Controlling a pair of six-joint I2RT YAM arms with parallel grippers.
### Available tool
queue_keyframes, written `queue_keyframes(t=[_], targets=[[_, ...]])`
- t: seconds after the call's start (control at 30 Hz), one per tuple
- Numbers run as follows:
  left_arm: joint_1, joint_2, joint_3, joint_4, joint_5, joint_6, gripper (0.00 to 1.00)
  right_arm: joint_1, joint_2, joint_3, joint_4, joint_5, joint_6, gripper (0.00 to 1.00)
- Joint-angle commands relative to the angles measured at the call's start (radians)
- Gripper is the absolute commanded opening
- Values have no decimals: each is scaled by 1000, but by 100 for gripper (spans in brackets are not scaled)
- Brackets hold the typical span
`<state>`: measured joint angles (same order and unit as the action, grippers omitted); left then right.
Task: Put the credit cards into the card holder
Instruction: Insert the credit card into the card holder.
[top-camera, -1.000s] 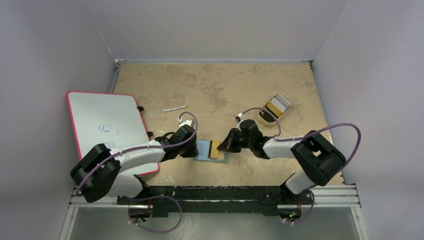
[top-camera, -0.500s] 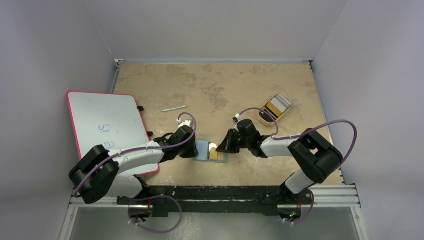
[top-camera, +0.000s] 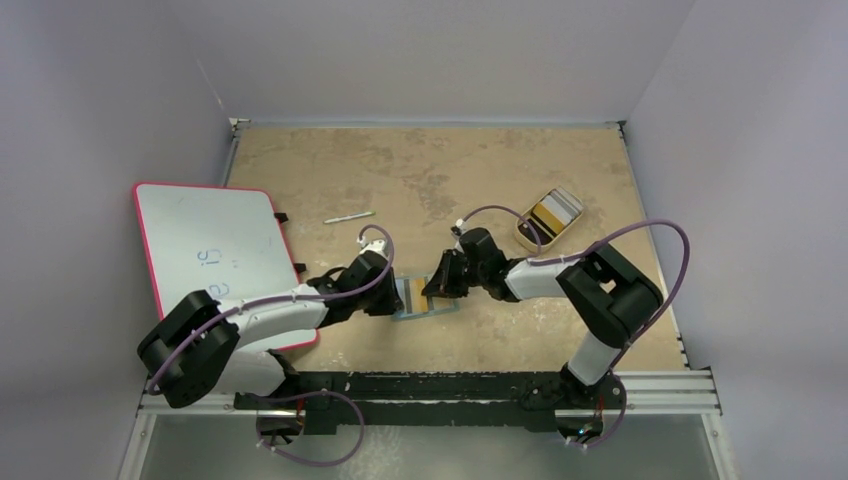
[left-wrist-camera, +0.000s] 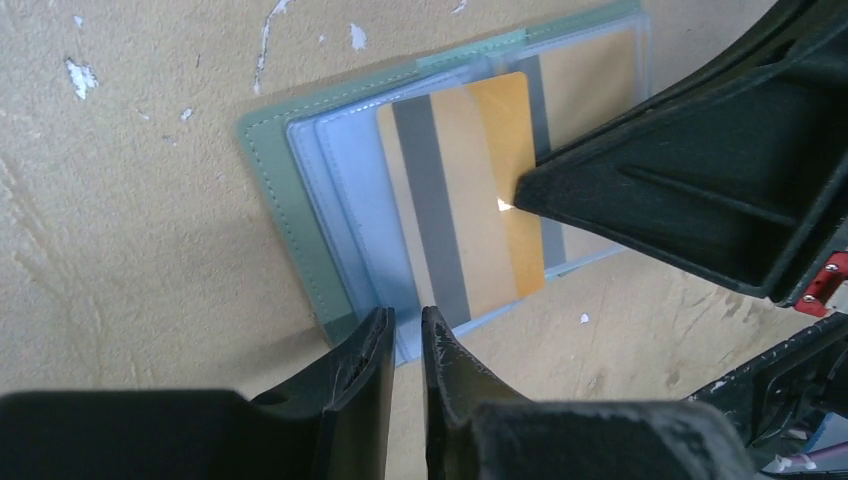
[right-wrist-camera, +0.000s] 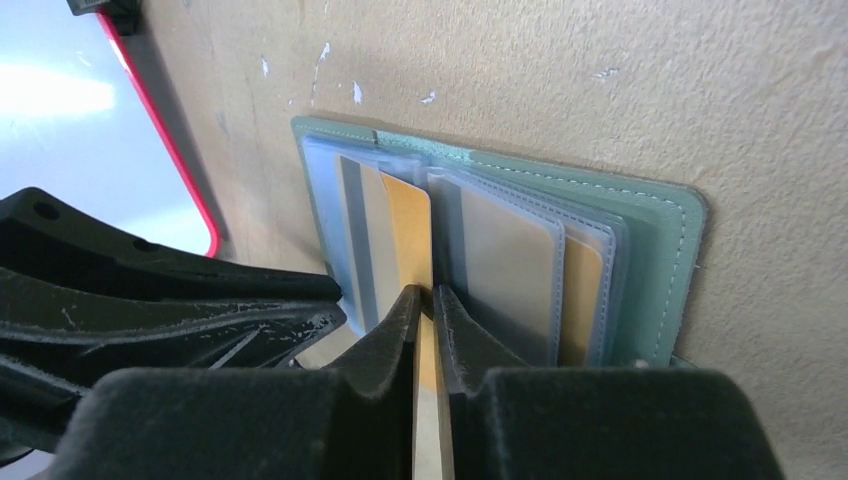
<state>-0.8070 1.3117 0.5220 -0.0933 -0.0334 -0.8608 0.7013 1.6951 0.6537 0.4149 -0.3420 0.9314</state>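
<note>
card holder (left-wrist-camera: 268, 165) lies open on the surface (top-camera: 450, 180), between the two arms. right gripper (right-wrist-camera: 432, 296) looks closed on the edge of the yellow-orange card (right-wrist-camera: 405, 225), which sits partly in a clear pocket. left gripper (left-wrist-camera: 405, 328) has its jaws a slit apart at the holder's edge; can't tell if it's pinching anything.

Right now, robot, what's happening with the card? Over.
Right fingers pinching yellow-orange card by its edge. Left fingers nearly shut at card holder edge, grip unclear. Card lying across the open holder. Nothing blocking it.
</note>
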Motion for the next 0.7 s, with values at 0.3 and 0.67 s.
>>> queue_keyframes(t=[0.3, 0.67], targets=[[26, -83, 28, -17, -39, 15, 21, 6, -45, 59, -179, 118, -103, 33], [95, -113, 18, -69, -34, -14, 20, 13, -85, 85, -204, 149, -129, 48]])
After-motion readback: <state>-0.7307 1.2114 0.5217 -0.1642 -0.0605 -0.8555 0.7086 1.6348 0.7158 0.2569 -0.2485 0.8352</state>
